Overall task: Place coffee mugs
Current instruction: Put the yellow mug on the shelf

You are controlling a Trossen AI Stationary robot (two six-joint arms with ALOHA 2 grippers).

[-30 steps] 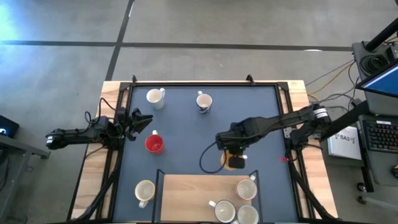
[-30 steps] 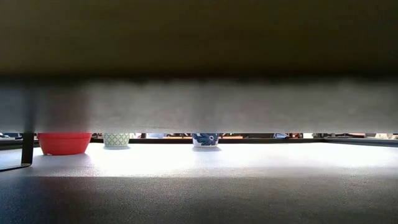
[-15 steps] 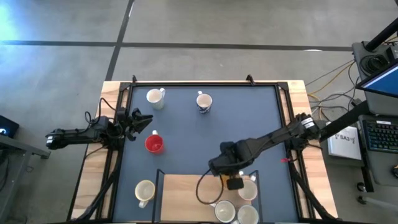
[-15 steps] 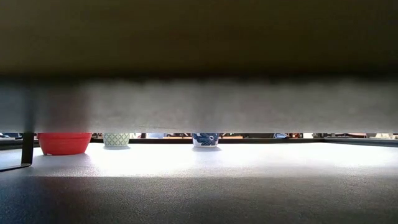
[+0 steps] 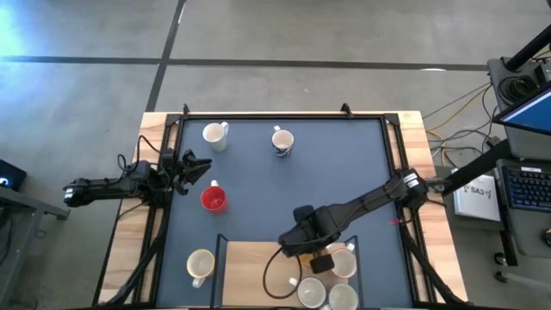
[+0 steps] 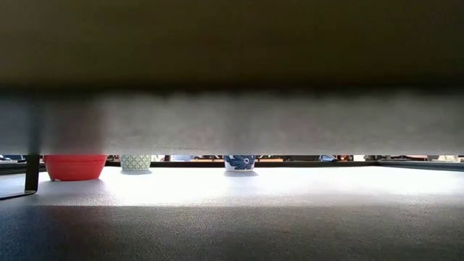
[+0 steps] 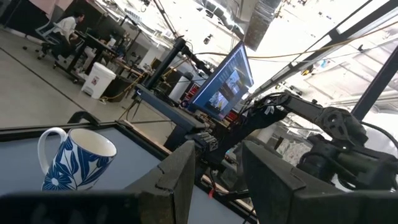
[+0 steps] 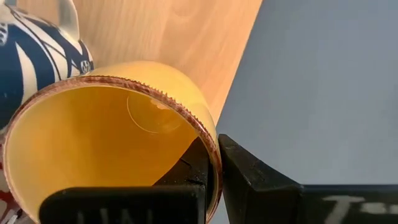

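Note:
My right gripper (image 5: pixel 317 257) hangs over the wooden board (image 5: pixel 254 267) at the table's near edge, shut on the orange mug (image 8: pixel 106 143). A blue-and-white mug (image 8: pixel 34 53) stands on the board just on its near side. Three pale mugs (image 5: pixel 342 263) (image 5: pixel 310 293) (image 5: pixel 343 298) crowd the board's right part. On the dark mat stand a white mug (image 5: pixel 213 134), a blue-patterned mug (image 5: pixel 282 142), a red mug (image 5: pixel 213 199) and a cream mug (image 5: pixel 200 263). My left gripper (image 5: pixel 198 167) waits open at the mat's left edge, near the red mug. My right gripper holds the orange mug by its rim wall (image 8: pixel 210 144), one finger (image 8: pixel 189 169) inside the cup and the other (image 8: pixel 255 180) outside it. The mug's mouth faces back toward the wrist. Whether its base rests on the board I cannot tell.
A black frame rails the mat (image 5: pixel 344 164) on the left, far and right sides. In the low view the board's edge blocks most of the scene; only the bases of the red mug (image 6: pixel 74 167) and two patterned mugs (image 6: pixel 135 162) (image 6: pixel 238 162) show. Desks and monitors stand beyond the table.
My right gripper has carried the orange mug toward the table's near edge, from over the dark mat to over the wooden board beside the mugs there, still shut on it.

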